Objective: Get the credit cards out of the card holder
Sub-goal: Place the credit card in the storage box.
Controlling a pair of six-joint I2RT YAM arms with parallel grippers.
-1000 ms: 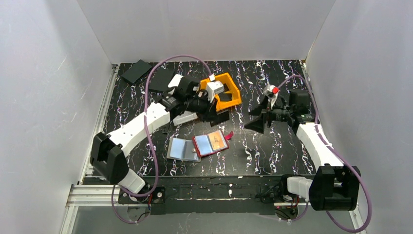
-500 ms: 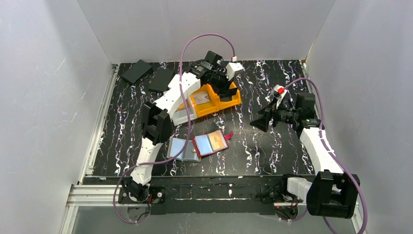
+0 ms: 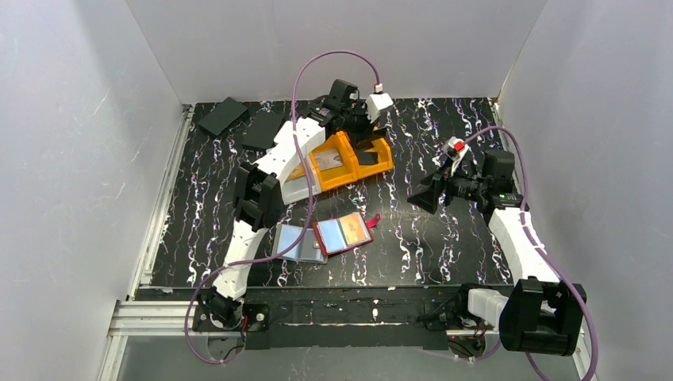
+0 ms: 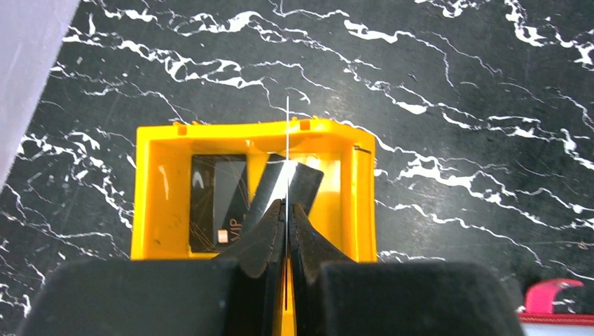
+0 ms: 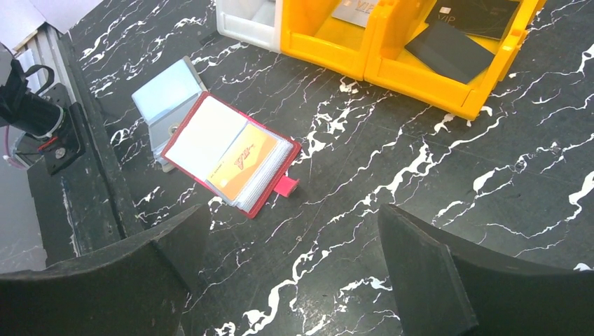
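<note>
The red card holder [image 3: 343,232] lies open on the black marbled table, an orange card on its top page [image 5: 242,159]. My left gripper [image 3: 370,125] hangs over the right yellow bin [image 3: 373,157] at the back, shut on a thin card seen edge-on as a white line [image 4: 287,140]. Under it the bin [image 4: 361,203] holds a black VIP card [image 4: 217,203] and a second black card [image 4: 308,183] leaning. My right gripper [image 3: 424,194] is open and empty, above the table to the right of the holder; its fingers [image 5: 427,273] stand wide apart.
A grey open card sleeve [image 3: 298,243] lies against the holder's left side. A second yellow bin [image 3: 329,163] and a white bin [image 3: 298,189] stand left of the first. Two black flat pieces [image 3: 223,116] lie at the back left. White walls enclose the table.
My left arm has swung further to the back, over the yellow bin, with the card in its jaws. The right gripper has shifted slightly up and right.
</note>
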